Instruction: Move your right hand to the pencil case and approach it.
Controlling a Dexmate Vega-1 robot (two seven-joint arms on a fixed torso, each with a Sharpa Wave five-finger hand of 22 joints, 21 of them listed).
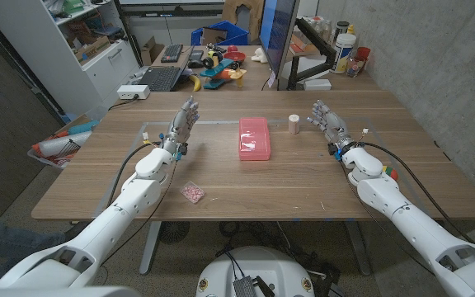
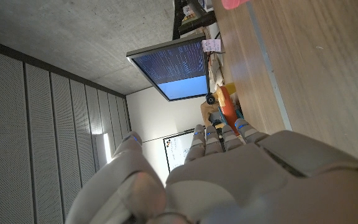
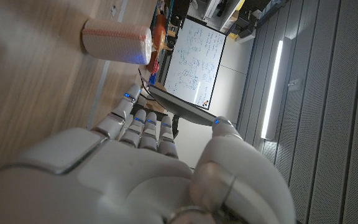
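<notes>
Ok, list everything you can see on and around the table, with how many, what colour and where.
pencil case: one, pink, middle of the table.
cylinder: one, white and pale pink, upright just right of the pencil case.
packet: one, pink and clear, near the left forearm.
table: one, brown wood.
monitor: one, dark, at the table's far edge.
keyboard: one, black, on the desk behind.
bin: one, blue, far back.
left hand: one, white and grey, fingers apart, holding nothing, left of the pencil case.
right hand: one, white and grey, fingers apart, holding nothing, right of the cylinder, well short of the pencil case.
</notes>
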